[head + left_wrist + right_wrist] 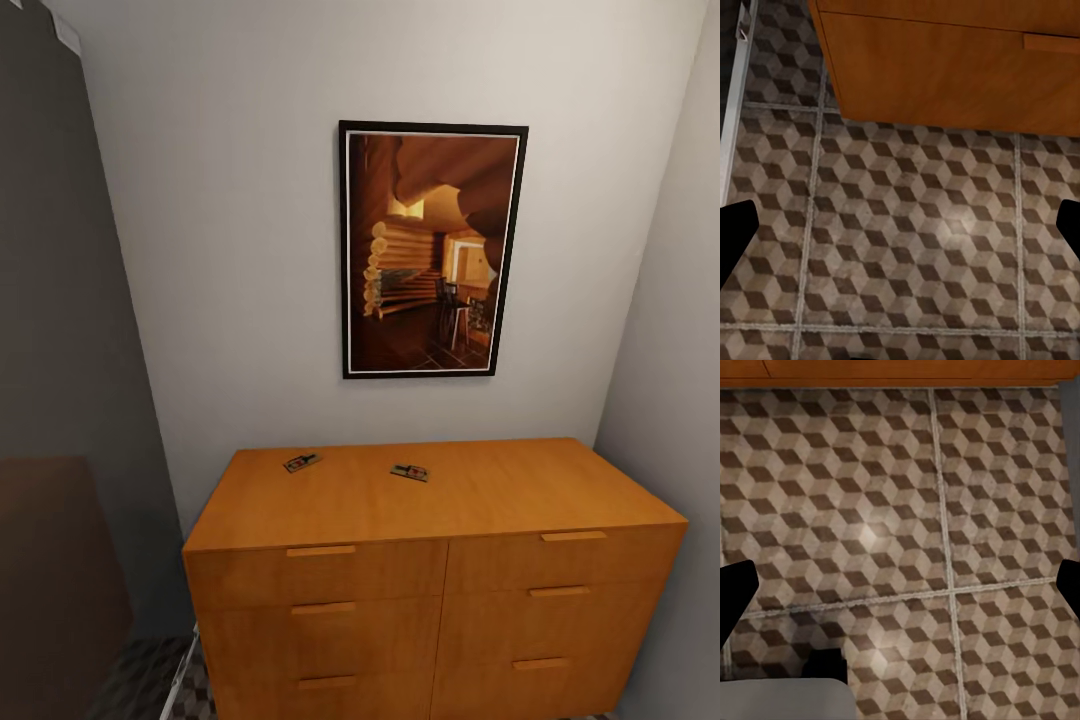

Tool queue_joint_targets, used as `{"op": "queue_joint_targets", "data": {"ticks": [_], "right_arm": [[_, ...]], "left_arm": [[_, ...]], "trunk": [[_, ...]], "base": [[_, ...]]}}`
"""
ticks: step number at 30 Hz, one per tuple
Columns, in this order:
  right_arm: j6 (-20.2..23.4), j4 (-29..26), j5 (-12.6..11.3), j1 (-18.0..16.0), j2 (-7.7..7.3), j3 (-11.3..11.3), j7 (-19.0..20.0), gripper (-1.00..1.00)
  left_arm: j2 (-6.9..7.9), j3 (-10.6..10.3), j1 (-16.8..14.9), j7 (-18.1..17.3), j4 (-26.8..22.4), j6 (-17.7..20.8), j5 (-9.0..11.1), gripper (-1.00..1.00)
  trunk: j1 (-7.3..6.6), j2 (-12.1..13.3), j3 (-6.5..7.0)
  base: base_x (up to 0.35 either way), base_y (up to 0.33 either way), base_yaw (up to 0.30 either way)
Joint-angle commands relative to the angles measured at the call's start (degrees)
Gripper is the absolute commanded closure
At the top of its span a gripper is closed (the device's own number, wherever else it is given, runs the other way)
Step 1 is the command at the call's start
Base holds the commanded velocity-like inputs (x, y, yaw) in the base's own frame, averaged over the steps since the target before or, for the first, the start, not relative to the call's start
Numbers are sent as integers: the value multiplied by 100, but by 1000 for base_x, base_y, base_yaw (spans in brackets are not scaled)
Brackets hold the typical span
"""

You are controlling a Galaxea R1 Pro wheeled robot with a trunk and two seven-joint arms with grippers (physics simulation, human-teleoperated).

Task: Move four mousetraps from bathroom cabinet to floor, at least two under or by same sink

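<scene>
Two tiny flat dark-brown wooden mousetraps with dark metal parts lie on the top of the wide, low orange-brown wooden cabinet (440,560): the left mousetrap (301,462) near the back left, the right mousetrap (409,472) near the middle, well apart from each other. The cabinet's drawer fronts with slim handles are all closed; it stands against a pale wall below a black-framed picture of a log interior (430,250).

The left pincer (900,232) and the right pincer (900,592) both hang low over the bathroom floor (907,247) of brown, beige and white cube-pattern tiles, in front of the cabinet's base, well below and apart from the mousetraps. Each pincer's dark fingertips sit at opposite frame edges: spread wide, holding nothing.
</scene>
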Motion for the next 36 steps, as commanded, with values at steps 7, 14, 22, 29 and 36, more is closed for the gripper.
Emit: {"op": "queue_joint_targets", "data": {"ticks": [7,14,22,29,36], "right_arm": [[25,15,56,-2,6,-34,22,-100],[43,-283,59,-2,4,-18,33,-100],[423,-1790,58,-3,13,-5,54,-100],[1117,-2986,59,-3,190,-1,53,-100],[1754,-3948,53,-3,304,6,67,-100]], "left_arm": [[7,-36,-3,3,-10,9,58,-100],[12,-53,-3,8,-358,7,40,-100],[95,-87,-3,1,-1812,336,8,-100],[137,-96,-3,-7,-3296,951,-237,-100],[167,-97,-3,-15,-4584,1545,-502,-100]], "trunk": [[0,-5,-7],[0,-5,-7],[0,-5,-7],[0,-5,-7],[0,-5,-7]], "base": [[0,0,0],[0,0,0],[0,0,0],[0,0,0],[0,0,0]]}}
